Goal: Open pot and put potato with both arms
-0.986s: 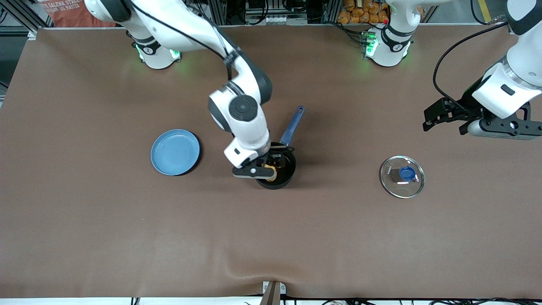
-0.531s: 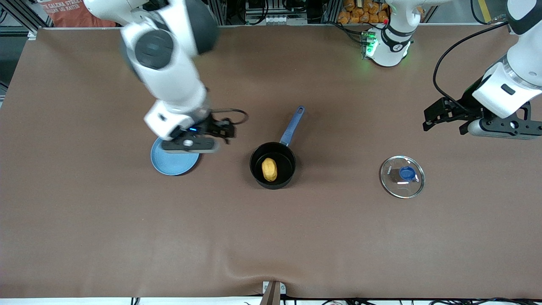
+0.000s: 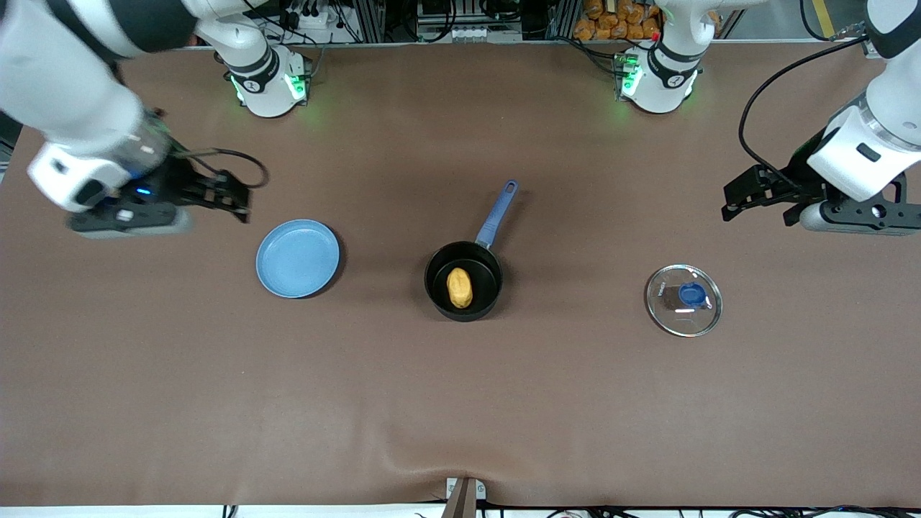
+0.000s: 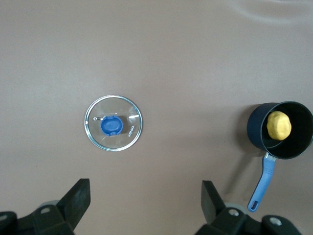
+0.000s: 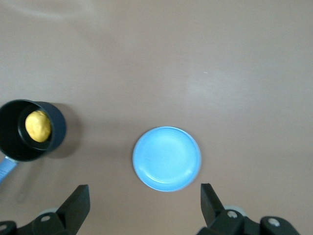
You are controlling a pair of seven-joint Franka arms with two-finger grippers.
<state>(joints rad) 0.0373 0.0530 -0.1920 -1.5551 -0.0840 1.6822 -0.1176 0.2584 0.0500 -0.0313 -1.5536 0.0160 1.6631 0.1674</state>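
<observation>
With the potato (image 3: 460,287) lying in the uncovered pot (image 3: 463,280) mid-desk (image 3: 460,403) and the lid (image 3: 683,300) well apart, both claws, right (image 3: 229,196) and left (image 3: 745,194), spread wide and empty, need only park clear, off the pot.

A high front camera looks steeply down across the brown desk (image 3: 460,403) toward the robots' bases lining the top of the frame, taking in the whole surface from afar. Each wrist camera looks straight down from well above the desk, its own claw's fingertips at the bottom edge. The left wrist view frames the glass lid (image 4: 113,129); the right wrist view frames the blue plate (image 5: 167,158). All three views share the pot (image 3: 463,281).
</observation>
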